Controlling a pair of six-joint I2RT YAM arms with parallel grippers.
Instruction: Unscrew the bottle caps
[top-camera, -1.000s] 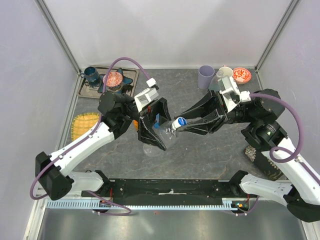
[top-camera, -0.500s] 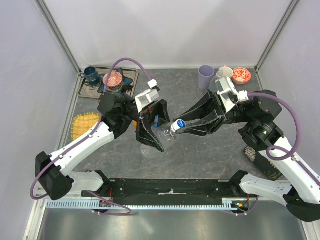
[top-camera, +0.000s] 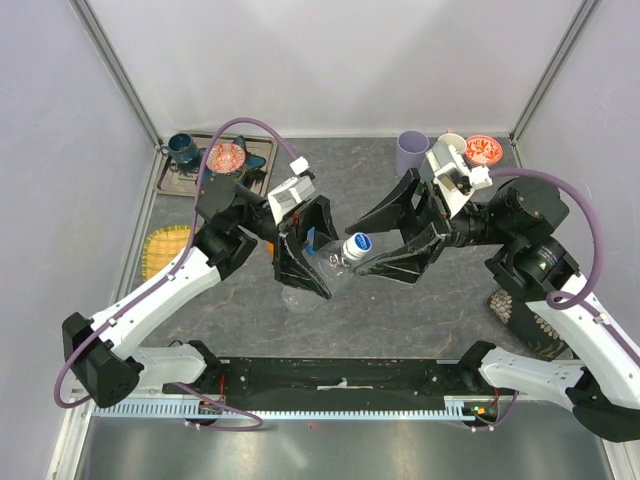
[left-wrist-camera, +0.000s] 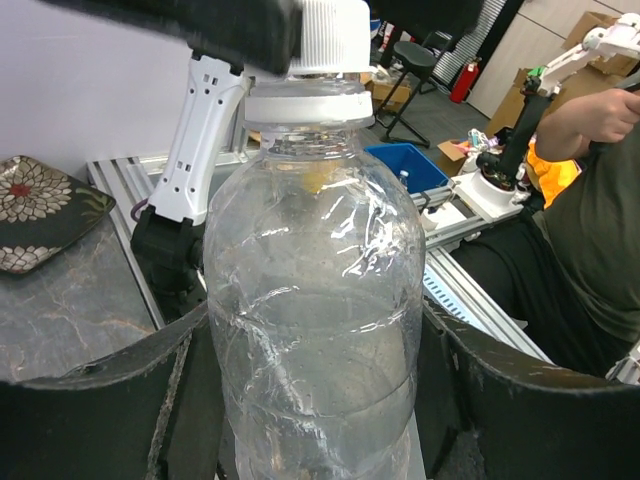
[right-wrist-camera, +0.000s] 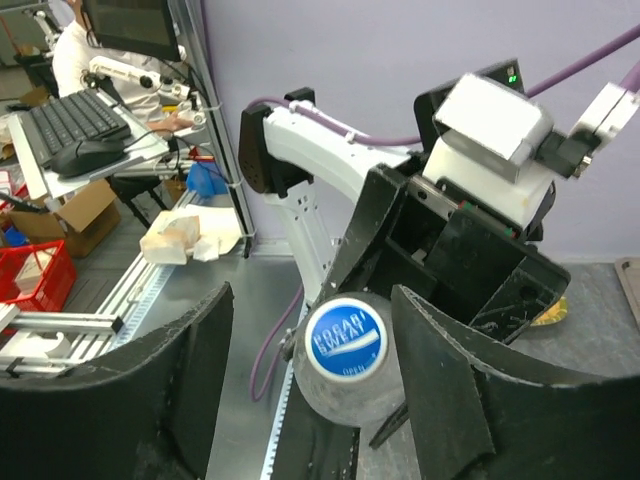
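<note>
At the right gripper (right-wrist-camera: 312, 300): released; its jaws stand apart with one finger on each side of the cap, and neither seems to touch it.
Between those fingers: cap (right-wrist-camera: 343, 340), a white ribbed screw cap on the neck, its flat top turned squarely toward the right wrist.
Cap seating: from the left wrist view it looks raised above the neck ring, but I cannot tell how far it is loosened.
Behind the cap: bottle (left-wrist-camera: 315, 300), clear crinkled plastic, no liquid to be seen in it, held up off the table (top-camera: 420, 310).
Long axis: runs from the left gripper up and across toward the right one, cap end foremost, so it points down the line of the right gripper's reach.
At the left gripper (top-camera: 305, 262): clenched around the body of the bottle, a black finger pressed against each side of it.
Nearer arm: right for the cap, left for the body; the two grippers face each other over the middle of the table.
What the next move turns on: the right fingers closing straight in across the cap, then turning about that same axis.
Writing: "POCARI SWEAT" in white on a blue disc on the cap's top; a smaller word beneath is too fine to read.
Bottle body: no label shows.
</note>
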